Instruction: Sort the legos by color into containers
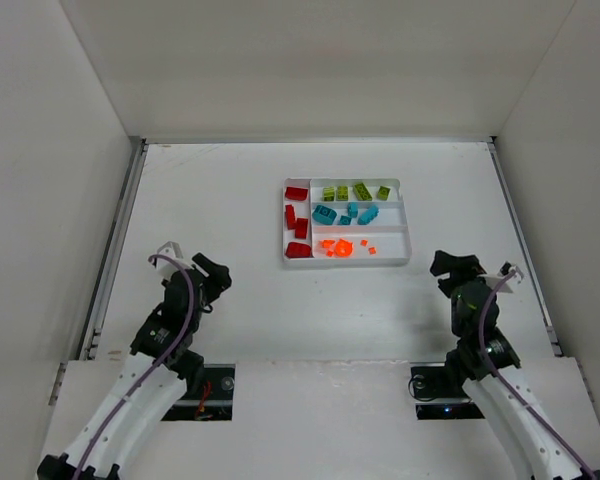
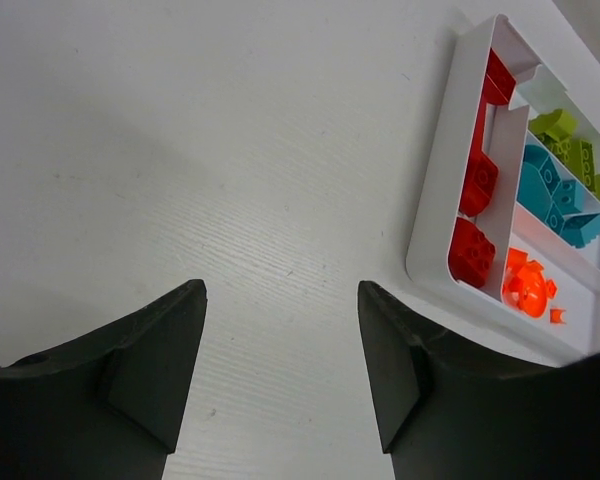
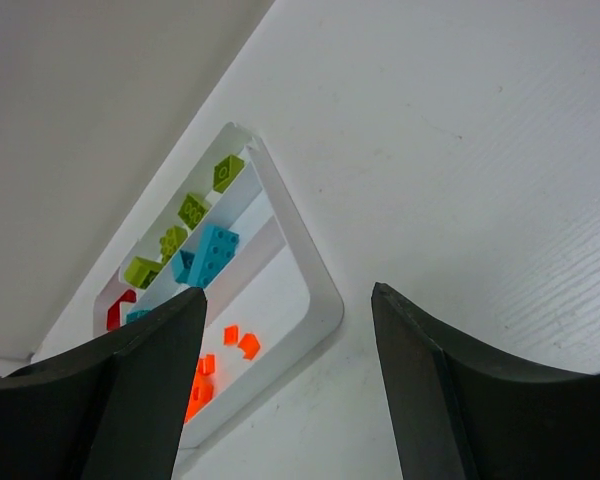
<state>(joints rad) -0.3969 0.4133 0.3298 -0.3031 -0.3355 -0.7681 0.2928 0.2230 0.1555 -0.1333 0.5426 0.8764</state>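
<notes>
From above, the left claw (image 1: pixel 213 274) and the right claw (image 1: pixel 448 266) hung released over the worktop (image 1: pixel 210 195), each holding nothing. The white tray (image 1: pixel 346 263) lay ahead and between them, apart from both. Its narrow side slot held the red bricks (image 1: pixel 297 222). The long slots held the green bricks (image 1: pixel 355 192) farthest, the teal bricks (image 1: pixel 343 213) in the middle and the orange bricks (image 1: pixel 340 246) nearest.

In the left wrist view the jaws stood wide apart, with the tray ahead to that claw's right, red bricks closest.

In the right wrist view the jaws gaped too, with the tray ahead and to the left.
</notes>
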